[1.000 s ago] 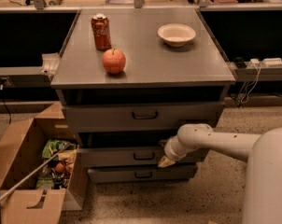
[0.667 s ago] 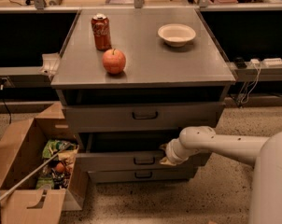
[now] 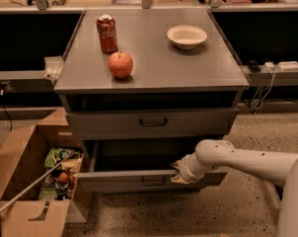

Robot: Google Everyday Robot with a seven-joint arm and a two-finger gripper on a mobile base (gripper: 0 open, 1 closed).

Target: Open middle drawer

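Note:
The middle drawer point(image 3: 119, 180) is grey metal with a small dark loop handle point(image 3: 153, 181) at its centre. It stands pulled out from the cabinet, with its dark interior showing above the front. My gripper point(image 3: 179, 174) is at the top edge of the drawer front, just right of the handle, at the end of my white arm that comes in from the right. The top drawer point(image 3: 151, 122) above is closed. The lowest drawer is hidden behind the pulled-out middle one.
On the cabinet top point(image 3: 198, 68) stand a red soda can point(image 3: 107, 33), an apple point(image 3: 120, 64) and a white bowl point(image 3: 187, 36). An open cardboard box point(image 3: 25, 181) with packets sits on the floor to the left. Cables hang at the right.
The middle drawer has slid further out toward the camera, and my gripper has moved with its front edge.

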